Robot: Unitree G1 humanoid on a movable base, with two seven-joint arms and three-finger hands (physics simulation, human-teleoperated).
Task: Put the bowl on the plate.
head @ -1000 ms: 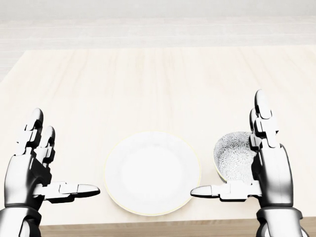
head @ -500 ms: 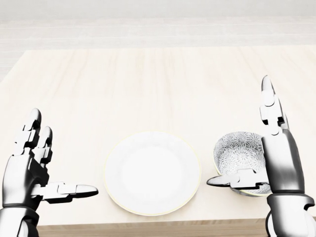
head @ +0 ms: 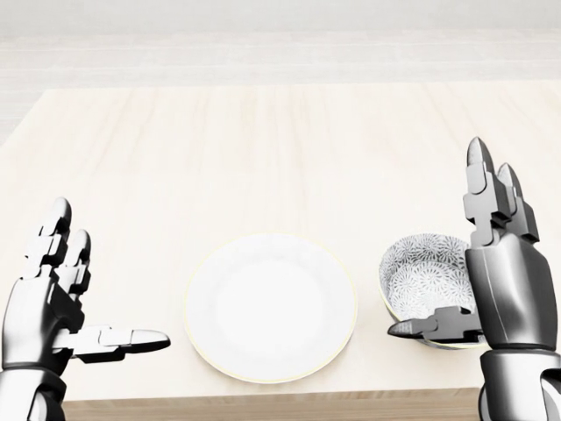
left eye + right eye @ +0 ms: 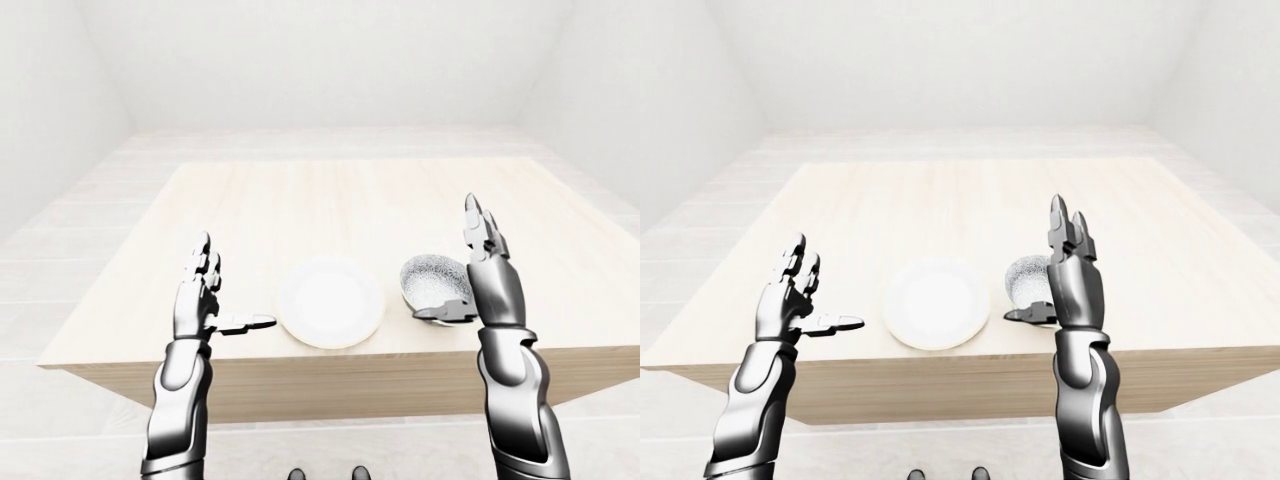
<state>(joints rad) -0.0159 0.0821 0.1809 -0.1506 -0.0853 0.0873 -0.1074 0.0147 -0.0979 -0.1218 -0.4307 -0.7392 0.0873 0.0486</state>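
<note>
A patterned grey-white bowl (image 3: pixel 421 276) sits upright on the wooden table (image 3: pixel 263 149), to the right of a white plate (image 3: pixel 270 305) near the table's bottom edge in the head view. My right hand (image 3: pixel 447 263) stands open over the bowl's right side, fingers pointing up, thumb (image 3: pixel 429 328) reaching left across the bowl's near rim. Its palm hides part of the bowl. My left hand (image 3: pixel 92 285) is open at the left of the plate, apart from it, thumb pointing right.
The table's near edge (image 4: pixel 320 355) lies just below the plate and bowl. Pale floor and white walls surround the table. Nothing else stands on the tabletop in these views.
My right hand has shifted to the right and its thumb has drawn back toward the bowl's near rim. The left hand has sunk slightly. Bowl and plate stay put.
</note>
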